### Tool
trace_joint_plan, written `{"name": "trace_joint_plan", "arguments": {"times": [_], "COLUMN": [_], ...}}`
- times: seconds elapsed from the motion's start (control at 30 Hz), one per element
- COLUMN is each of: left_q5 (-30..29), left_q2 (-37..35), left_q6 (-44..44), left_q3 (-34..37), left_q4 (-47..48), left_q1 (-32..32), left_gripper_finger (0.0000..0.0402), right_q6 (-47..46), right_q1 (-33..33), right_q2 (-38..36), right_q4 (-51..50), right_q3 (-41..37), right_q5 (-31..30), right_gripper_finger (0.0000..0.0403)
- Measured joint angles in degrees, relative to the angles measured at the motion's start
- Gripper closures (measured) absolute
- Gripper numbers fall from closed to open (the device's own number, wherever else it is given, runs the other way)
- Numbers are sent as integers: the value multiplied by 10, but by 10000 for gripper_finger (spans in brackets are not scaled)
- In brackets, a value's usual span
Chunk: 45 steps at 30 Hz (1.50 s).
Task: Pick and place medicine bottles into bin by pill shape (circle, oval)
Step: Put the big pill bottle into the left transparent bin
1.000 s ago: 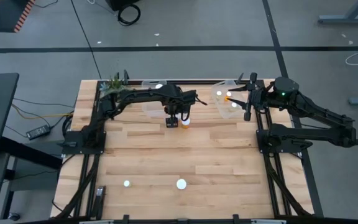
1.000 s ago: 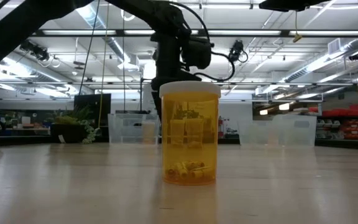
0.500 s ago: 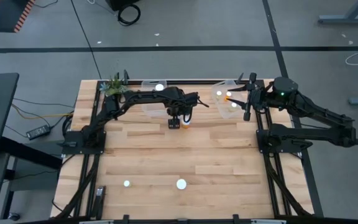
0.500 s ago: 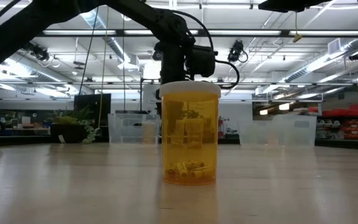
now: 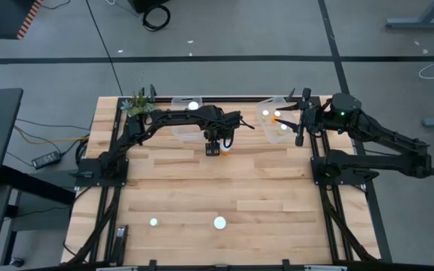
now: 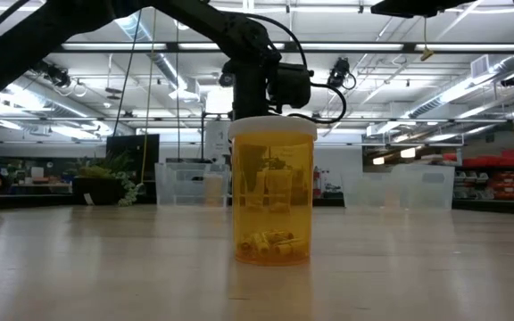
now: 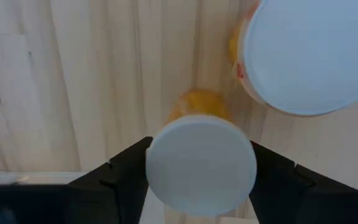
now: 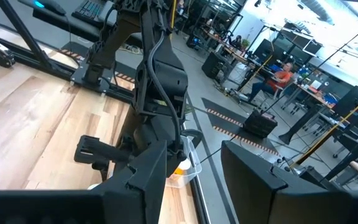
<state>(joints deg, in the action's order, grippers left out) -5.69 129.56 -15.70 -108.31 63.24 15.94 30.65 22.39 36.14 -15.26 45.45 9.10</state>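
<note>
A white-capped vial is seen upright on the tabletop near the far edge, w/ a second, larger-capped vial just beside it. The left end effector is spread around the first vial, one dark finger at either side of its cap; contact can't be told. The right end effector is held spread over the far-right bin. Another vial stands nearer the front.

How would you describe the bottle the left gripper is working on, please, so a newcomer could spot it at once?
Start at the clear bins along the table's far edge. Just in front of them hangs the left gripper, fingers on either side of a white-capped orange bottle. A second bottle stands close beside it; only the first sits between the dark fingers.
</note>
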Motion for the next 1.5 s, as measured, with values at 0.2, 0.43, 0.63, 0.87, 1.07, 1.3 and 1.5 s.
{"name": "trace_joint_plan", "arguments": {"times": [0.2, 0.43, 0.63, 0.87, 1.07, 1.3, 1.5], "left_q5": [2, -1, -22, -37, -56, -81, -91], "left_q2": [0, 0, 0, 0, -1, -8, -12], "left_q6": [0, 0, 1, 28, 46, 80, 117], "left_q3": [0, -27, -88, -169, -233, -261, -244], "left_q4": [0, 9, 36, 92, 162, 250, 268], "left_q1": [0, 5, 17, 45, 68, 93, 118], "left_gripper_finger": [201, 182, 195, 187, 195, 192, 198], "right_q6": [0, 0, 0, 0, 0, 0, -8], "right_q1": [0, 0, 0, 0, 0, 0, 0], "right_q2": [0, 0, 0, 0, 0, 0, 0], "right_q4": [0, 0, 0, 0, -1, -1, 0], "right_q3": [0, 0, 0, 0, 0, 0, 0], "right_q5": [0, 0, 0, 0, 0, 0, 0], "right_gripper_finger": [242, 242, 242, 242, 242, 242, 242]}}
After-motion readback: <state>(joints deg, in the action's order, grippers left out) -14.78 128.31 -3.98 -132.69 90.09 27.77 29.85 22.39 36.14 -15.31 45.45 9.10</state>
